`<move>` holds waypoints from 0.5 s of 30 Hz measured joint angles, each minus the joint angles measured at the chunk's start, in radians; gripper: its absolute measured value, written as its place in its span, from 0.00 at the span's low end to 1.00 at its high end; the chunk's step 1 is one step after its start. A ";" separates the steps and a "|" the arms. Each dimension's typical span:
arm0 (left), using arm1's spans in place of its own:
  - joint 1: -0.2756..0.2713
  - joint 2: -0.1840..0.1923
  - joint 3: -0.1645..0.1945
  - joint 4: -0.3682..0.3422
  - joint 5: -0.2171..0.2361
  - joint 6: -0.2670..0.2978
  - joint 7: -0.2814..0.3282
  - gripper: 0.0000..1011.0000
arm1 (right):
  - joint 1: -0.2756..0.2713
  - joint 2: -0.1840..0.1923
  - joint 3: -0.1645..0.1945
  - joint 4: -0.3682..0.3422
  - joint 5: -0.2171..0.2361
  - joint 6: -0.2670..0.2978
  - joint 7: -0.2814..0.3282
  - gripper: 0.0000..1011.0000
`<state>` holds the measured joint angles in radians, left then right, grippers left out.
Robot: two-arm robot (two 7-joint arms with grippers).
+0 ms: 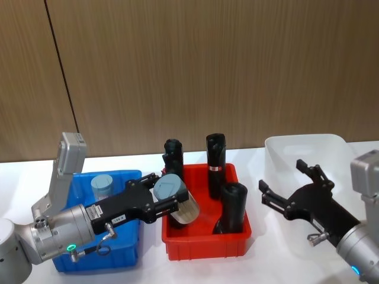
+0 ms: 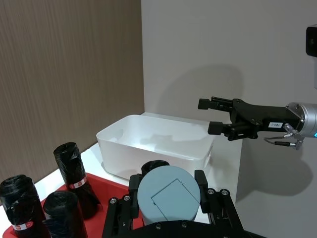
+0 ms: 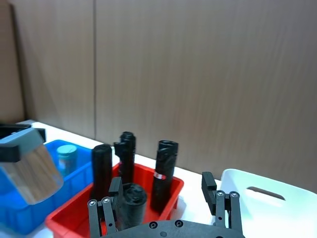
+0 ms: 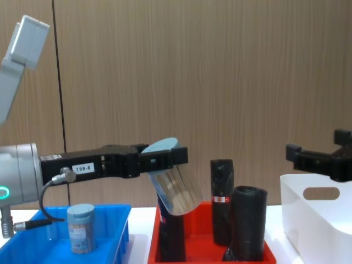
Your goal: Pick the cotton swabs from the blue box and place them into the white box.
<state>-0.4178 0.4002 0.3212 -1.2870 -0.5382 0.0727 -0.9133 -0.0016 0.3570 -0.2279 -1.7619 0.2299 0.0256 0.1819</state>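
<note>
Wood-panelled wall (image 1: 177, 71) behind white table (image 1: 151, 266): left gripper (image 1: 161, 198) pinches one tilted tub of cotton swabs (image 4: 176, 190) in the air over the red bin (image 1: 207, 245) of black rolls (image 1: 215, 160), a second tub (image 1: 101, 186) stands in the blue box (image 1: 127, 248), right gripper (image 1: 283, 176) hovers beside the white box (image 1: 331, 148), jaws spread, empty.

A white flat table top (image 1: 267, 259) is seen below a wood-panelled wall. Three containers are set on it in a row. A bright blue shallow rectangular plastic bin (image 1: 127, 247) is placed at the left and a red shallow rectangular plastic bin (image 1: 207, 246) just beside it in the middle. A taller white rectangular plastic bin with rounded corners (image 1: 308, 145) is placed at the right, seemingly a little apart from the red one.
</note>
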 joint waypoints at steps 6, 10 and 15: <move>0.000 0.000 0.001 0.000 -0.001 -0.001 0.001 0.66 | 0.010 0.013 -0.001 0.003 -0.009 0.005 0.080 0.99; 0.001 0.001 0.001 0.000 -0.001 -0.001 0.001 0.66 | 0.018 0.021 -0.001 0.006 -0.012 0.012 0.140 0.99; 0.001 0.001 0.001 0.000 -0.001 -0.002 0.001 0.66 | 0.035 0.030 -0.003 0.015 -0.013 0.024 0.223 0.99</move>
<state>-0.4168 0.4007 0.3220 -1.2866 -0.5392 0.0707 -0.9119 0.0332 0.3866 -0.2311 -1.7471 0.2166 0.0491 0.4052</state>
